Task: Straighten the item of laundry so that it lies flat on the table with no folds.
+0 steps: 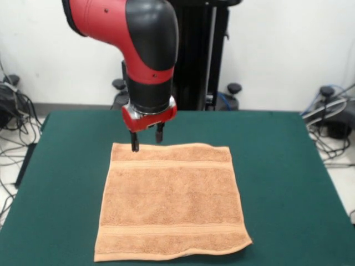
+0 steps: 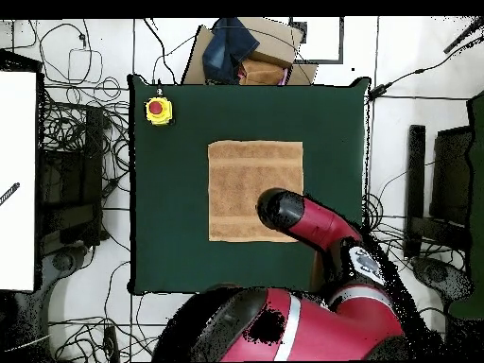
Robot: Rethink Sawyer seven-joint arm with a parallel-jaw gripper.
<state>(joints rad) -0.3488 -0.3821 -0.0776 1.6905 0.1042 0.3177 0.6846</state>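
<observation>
The peach-orange towel (image 1: 171,199) lies spread out on the green table (image 1: 283,166), with woven bands near its far and near edges. Its near edge is slightly wavy at the right corner. In the overhead view the towel (image 2: 248,180) looks square and flat on the table (image 2: 170,236). My gripper (image 1: 147,141) hangs over the towel's far edge near its far left corner. Its fingers are apart and hold nothing. Both fingertips are in the air. In the overhead view the arm's wrist (image 2: 280,210) covers the gripper and the towel's corner nearest the robot.
A yellow box with a red button (image 2: 159,111) stands on a table corner away from the robot. A cardboard box with blue cloth (image 2: 244,49) lies beyond that table edge. Cables lie on the floor on both sides.
</observation>
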